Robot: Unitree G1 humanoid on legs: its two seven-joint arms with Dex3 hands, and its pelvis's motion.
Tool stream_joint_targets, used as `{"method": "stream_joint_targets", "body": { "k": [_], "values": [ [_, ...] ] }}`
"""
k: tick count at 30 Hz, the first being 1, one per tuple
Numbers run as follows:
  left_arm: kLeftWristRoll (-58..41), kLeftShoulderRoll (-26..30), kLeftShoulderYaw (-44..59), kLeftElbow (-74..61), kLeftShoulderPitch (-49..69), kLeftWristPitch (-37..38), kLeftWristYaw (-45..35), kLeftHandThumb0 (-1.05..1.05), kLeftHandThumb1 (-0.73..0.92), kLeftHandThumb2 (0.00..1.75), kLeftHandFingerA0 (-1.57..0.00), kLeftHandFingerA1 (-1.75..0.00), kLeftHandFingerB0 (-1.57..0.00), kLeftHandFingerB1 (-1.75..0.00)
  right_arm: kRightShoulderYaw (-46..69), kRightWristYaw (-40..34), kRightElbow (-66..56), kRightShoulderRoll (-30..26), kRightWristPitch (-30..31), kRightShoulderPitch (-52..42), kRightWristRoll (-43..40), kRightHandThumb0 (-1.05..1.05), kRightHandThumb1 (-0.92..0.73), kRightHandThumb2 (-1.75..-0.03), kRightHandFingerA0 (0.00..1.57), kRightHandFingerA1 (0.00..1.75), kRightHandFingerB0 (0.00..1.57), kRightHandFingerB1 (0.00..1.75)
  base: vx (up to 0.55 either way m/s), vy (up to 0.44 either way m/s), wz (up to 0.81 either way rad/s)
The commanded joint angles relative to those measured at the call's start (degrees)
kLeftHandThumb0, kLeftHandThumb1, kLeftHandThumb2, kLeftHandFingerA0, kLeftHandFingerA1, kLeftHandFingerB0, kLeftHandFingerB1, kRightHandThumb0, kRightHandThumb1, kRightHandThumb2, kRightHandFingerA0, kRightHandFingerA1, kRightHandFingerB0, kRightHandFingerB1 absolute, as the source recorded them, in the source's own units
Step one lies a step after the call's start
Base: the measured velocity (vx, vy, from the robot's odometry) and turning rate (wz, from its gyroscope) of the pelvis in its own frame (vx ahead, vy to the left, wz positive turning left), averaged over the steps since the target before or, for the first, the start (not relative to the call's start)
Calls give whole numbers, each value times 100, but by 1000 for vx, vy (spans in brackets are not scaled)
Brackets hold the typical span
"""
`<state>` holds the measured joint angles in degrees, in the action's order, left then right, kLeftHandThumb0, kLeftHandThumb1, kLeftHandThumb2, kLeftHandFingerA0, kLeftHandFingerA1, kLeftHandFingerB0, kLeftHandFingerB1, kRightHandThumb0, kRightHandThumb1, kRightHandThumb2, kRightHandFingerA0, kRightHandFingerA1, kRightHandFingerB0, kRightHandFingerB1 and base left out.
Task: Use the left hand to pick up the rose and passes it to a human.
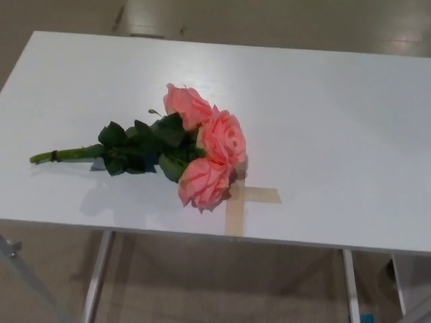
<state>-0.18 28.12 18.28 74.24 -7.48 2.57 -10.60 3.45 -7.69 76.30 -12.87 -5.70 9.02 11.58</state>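
A bunch of pink roses (209,148) lies flat on the white table (337,121), a little left of its middle. Three blooms lie at the right end, fanned from back to front. Dark green leaves (145,148) surround the green stem (64,156), which runs out to the left. Neither of my hands shows in the head view, and no person is visible.
A cross of tan tape (246,198) is stuck to the tabletop just right of the lowest bloom, near the front edge. White table legs (97,269) stand below. A grey metal bar (20,266) crosses the lower left corner. Beige floor lies beyond the far edge.
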Motion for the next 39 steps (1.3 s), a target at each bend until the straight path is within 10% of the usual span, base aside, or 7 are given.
{"method": "stream_joint_targets", "body": {
  "k": [1,3,5,20,21,26,39],
  "values": [
    [-87,-56,-20,39,95,222,-152,-47,43,66,-32,-42,-25,-37,128,357,76,-60,-34,-79,-173,-59,-60,-59,61,43,48,37,0,0,0],
    [38,-20,-179,31,112,352,-266,-26,31,88,-8,-50,-7,-49,150,445,80,-72,-64,-98,-174,-65,-50,-84,48,53,37,48,0,0,0],
    [60,-2,-269,24,132,428,-366,-50,49,55,-21,-31,-19,-28,124,448,79,-83,-88,-106,-137,-62,-62,-59,53,41,41,36,0,0,0],
    [73,260,-1497,-2142,1229,2163,-2221,-32,21,83,-1,-49,-1,-44,35,342,83,-94,-45,-67,-62,-60,-63,-59,53,41,41,36,0,0,0],
    [-6,291,-1509,-2403,1368,2133,-2337,-66,41,70,-9,-33,-21,-37,30,343,83,-95,-57,-69,-60,-59,-63,-59,53,41,42,36,0,0,0],
    [-626,418,-1408,-4551,2426,1949,-2744,-57,45,55,-29,-32,-44,-35,-61,317,78,-112,-23,10,2,-62,-51,-84,48,53,37,48,0,0,0],
    [-2080,995,-1180,-8071,3597,1377,-3715,-49,44,54,-30,-34,-49,-36,-80,325,79,-100,-6,106,-55,-56,-63,-60,56,42,43,37,0,0,0]
  ]
}}
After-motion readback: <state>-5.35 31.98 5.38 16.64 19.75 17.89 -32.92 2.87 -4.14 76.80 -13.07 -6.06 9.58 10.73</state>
